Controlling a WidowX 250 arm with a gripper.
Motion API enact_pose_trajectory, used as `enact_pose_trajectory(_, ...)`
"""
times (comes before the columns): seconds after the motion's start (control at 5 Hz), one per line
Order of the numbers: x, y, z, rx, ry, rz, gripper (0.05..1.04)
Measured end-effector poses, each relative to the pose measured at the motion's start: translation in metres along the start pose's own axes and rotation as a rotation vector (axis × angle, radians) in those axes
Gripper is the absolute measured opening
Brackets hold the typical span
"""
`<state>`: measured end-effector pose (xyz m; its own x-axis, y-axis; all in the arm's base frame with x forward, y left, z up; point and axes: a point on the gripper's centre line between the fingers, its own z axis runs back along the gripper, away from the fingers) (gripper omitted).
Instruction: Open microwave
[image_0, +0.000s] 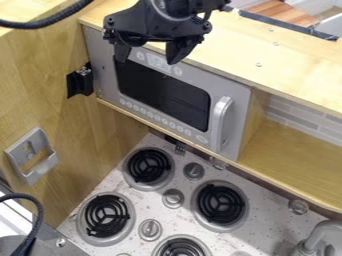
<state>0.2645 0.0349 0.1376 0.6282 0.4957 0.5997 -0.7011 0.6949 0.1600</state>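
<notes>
I see the black two-finger gripper (147, 59) hanging by the top of the silver-grey toy microwave with a dark window (163, 94), jaws spread wide. The microwave sits shut in the pale wooden shelf (294, 150), its curved silver handle (219, 120) apart from the gripper

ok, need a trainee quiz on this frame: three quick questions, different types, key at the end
1. True or false: the jaws of the gripper stand apart.
2. Pick one. In the picture, the handle sits nearest which end of the microwave door? (a) left (b) right (c) neither, it is mid-door
3. Fill in, "open" or "shut": the microwave door is ____.

Key: 1 true; 2 b; 3 shut
</notes>
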Motion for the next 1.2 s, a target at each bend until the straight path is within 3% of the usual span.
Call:
enact_pose_trajectory(0.2,-0.005,0.001,-0.004,0.013,0.015,-0.009,0.999)
enact_pose_trajectory(0.4,-0.015,-0.015,-0.017,-0.133,0.054,-0.091,0.999)
enact_pose_trajectory(0.6,-0.021,-0.022,-0.032,-0.231,0.098,-0.114,0.999)
enact_pose_trajectory(0.8,-0.038,-0.037,-0.057,-0.346,0.174,-0.184,0.999)
enact_pose_trajectory(1.0,-0.052,-0.047,-0.075,-0.396,0.234,-0.281,0.999)
enact_pose_trajectory(1.2,-0.056,-0.060,-0.085,-0.436,0.240,-0.361,0.999)
